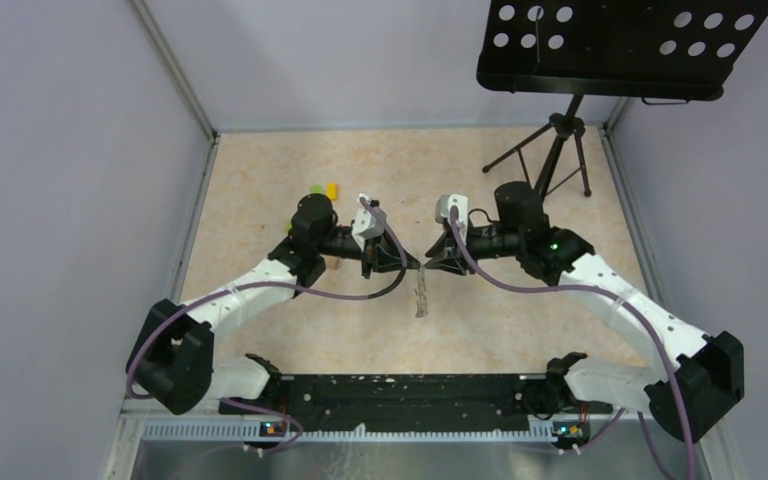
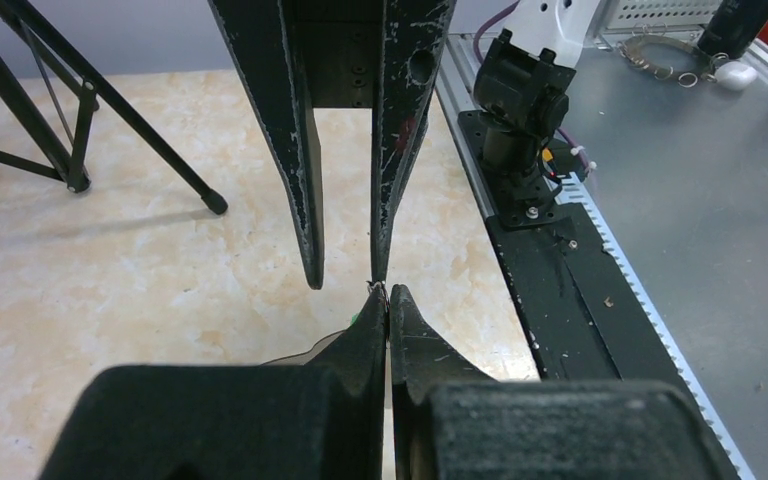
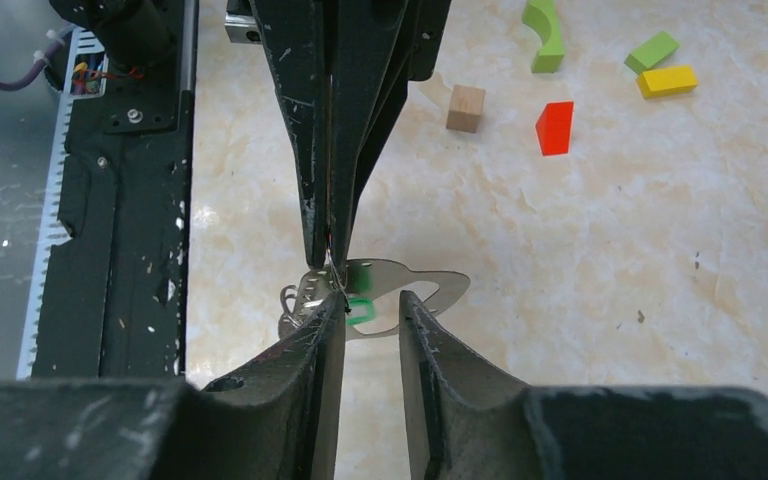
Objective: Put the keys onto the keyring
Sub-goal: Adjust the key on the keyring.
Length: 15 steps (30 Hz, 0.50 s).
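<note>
My left gripper (image 2: 388,295) and right gripper (image 3: 371,298) meet tip to tip above the middle of the table. The left gripper (image 1: 415,266) is shut, pinching a thin wire at its tip; it appears to be the keyring (image 3: 452,284), a grey oval loop hanging below. Silver keys (image 3: 302,292) and a green tag (image 3: 360,305) hang with it, and from above they show as a thin silver bundle (image 1: 422,295). The right gripper (image 1: 430,266) is open. One of its fingers (image 3: 332,310) rests against the wire beside the left gripper's tips, and nothing lies between its fingers.
Coloured blocks lie beyond the left arm: a wooden cube (image 3: 465,107), a red block (image 3: 554,128), a yellow one (image 3: 666,80) and green ones (image 3: 652,50). A music stand's tripod (image 1: 550,160) stands at the back right. A black rail (image 1: 400,390) runs along the near edge.
</note>
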Available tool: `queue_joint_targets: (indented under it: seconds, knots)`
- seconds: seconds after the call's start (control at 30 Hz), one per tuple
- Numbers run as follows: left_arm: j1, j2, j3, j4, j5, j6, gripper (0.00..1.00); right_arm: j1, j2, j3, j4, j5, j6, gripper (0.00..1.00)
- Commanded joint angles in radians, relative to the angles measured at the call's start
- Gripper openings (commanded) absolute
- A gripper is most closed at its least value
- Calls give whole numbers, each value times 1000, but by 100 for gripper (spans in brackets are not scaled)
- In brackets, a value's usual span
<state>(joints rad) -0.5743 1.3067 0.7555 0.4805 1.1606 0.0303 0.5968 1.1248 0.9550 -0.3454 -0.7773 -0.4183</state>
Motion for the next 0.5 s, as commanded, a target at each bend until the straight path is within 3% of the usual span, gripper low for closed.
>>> queue_joint_targets:
  seconds: [0.0,0.3,0.47]
  knots:
    - [5,-30,-12,110,33,-41,0,-13,12,-7,21,-37,-17,23]
    - [7,-22,-23,172,39,-100,0,-12,24,-15,23,-72,-23,11]
    - [10,-16,-22,180,37,-101,0,-12,21,-17,13,-82,-31,10]
